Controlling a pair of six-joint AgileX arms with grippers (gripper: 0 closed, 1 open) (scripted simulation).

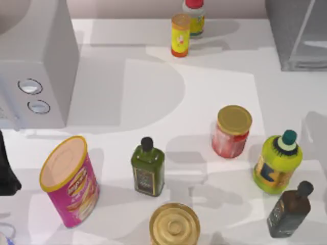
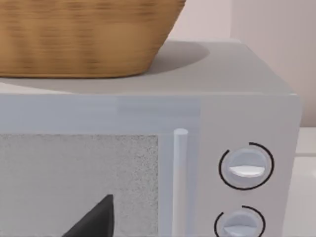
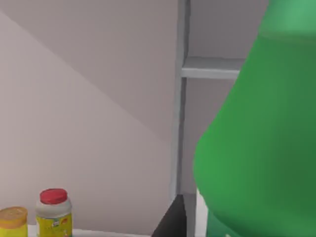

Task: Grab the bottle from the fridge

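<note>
Progress: mid-task | our right claw at fridge [image 1: 299, 35], bottle [image 3: 256, 148] very close | grip: cannot tell | extraction left | left arm parked by microwave [image 2: 237, 123]

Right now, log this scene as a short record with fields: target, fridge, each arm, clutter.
target: green bottle, close up in the right wrist view
fridge: dark grey cabinet at the table's far right corner; its frame stands beside the bottle
right arm: wrist camera right at the bottle; tool state cannot be told
left arm: at the table's left edge, facing the microwave
clutter: pink can, olive bottle, red jar, yellow-green bottle
</note>
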